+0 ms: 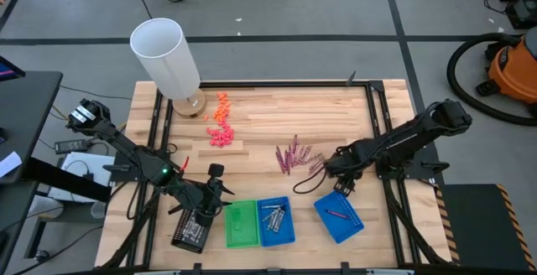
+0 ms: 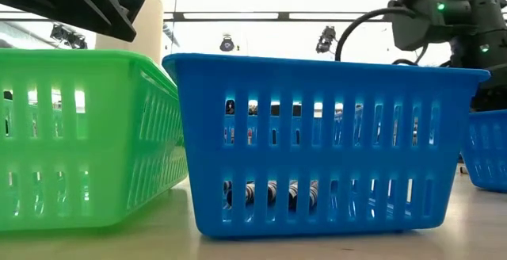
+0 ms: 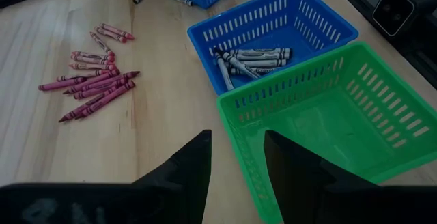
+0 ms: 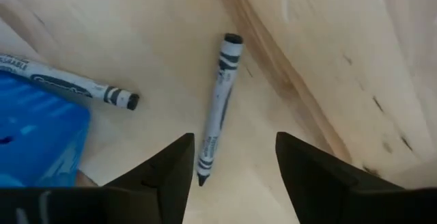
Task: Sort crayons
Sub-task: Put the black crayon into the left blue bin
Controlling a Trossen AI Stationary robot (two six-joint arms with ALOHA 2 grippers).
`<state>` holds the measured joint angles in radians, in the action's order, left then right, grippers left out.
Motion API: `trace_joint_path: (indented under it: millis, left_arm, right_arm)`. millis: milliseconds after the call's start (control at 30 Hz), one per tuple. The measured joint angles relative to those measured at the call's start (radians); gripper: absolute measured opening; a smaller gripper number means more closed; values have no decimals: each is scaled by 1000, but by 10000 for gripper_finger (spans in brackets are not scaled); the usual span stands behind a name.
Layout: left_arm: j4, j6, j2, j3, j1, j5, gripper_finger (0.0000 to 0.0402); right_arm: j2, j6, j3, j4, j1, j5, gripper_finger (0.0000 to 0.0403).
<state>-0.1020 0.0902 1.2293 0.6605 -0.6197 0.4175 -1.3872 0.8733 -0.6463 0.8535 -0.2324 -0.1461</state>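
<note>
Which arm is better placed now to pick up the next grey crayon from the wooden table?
The right arm, probably. Its open right gripper hovers directly over a silver-grey crayon lying on the wooden table. The left gripper sits by the empty green plastic basket, farther off.

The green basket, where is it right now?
In the high view the green basket sits at the table's near edge, touching the middle blue basket holding grey crayons. The left hand hovers just beside it.
</note>
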Motion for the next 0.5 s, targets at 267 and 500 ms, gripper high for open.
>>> trace_joint_path:
  millis: [267, 500]
  left_arm:
    - [0, 0, 0, 0, 0, 0, 146]
    - [0, -7, 0, 0, 0, 0, 146]
  right_arm:
    - [0, 110, 1, 2, -42, 126, 207]
    - [0, 213, 1, 7, -82, 151, 199]
